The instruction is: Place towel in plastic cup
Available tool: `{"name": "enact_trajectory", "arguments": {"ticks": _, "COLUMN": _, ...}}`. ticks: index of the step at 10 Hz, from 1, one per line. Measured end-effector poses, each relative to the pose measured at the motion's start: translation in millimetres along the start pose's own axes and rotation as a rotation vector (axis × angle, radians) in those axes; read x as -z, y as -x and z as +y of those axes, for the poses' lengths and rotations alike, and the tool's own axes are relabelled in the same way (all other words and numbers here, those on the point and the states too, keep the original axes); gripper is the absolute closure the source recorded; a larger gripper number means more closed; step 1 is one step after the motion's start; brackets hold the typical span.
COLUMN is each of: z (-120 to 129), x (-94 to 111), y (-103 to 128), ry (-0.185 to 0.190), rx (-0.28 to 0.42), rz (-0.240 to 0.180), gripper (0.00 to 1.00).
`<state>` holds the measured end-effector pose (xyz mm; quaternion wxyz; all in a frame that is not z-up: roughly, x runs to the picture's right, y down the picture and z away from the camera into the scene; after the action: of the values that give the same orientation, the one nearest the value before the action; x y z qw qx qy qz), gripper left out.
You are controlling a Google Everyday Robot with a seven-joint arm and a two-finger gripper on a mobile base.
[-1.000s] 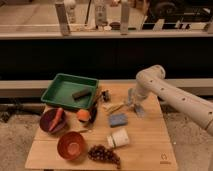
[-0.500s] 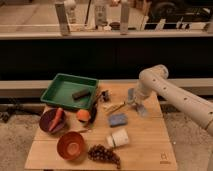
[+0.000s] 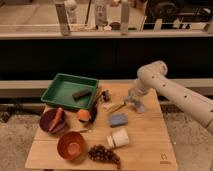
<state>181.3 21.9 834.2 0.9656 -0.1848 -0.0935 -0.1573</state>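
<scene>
A blue folded towel (image 3: pixel 118 119) lies flat near the middle of the wooden table (image 3: pixel 150 145). A white plastic cup (image 3: pixel 118 138) lies on its side in front of the towel, a short way nearer the table's front edge. My gripper (image 3: pixel 135 103) hangs from the white arm (image 3: pixel 170 90) over the right part of the table, to the right of and behind the towel, low above the tabletop. It holds nothing that I can see.
A green tray (image 3: pixel 62 91) with a dark block stands at the back left. A dark plate (image 3: pixel 46 122) with a carrot, an orange bowl (image 3: pixel 71 145), grapes (image 3: pixel 104 154), an orange fruit (image 3: pixel 83 115) and small items by the tray fill the left and middle.
The arm and gripper have shifted slightly; the towel, the cup and the other objects have not moved.
</scene>
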Motion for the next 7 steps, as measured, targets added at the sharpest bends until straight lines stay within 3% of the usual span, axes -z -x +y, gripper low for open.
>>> {"name": "enact_trajectory", "arguments": {"ticks": 7, "z": -13.3, "x": 18.6, "y": 0.7, "ry": -0.036, "rx": 0.018, "rz": 0.012, "gripper": 0.96}}
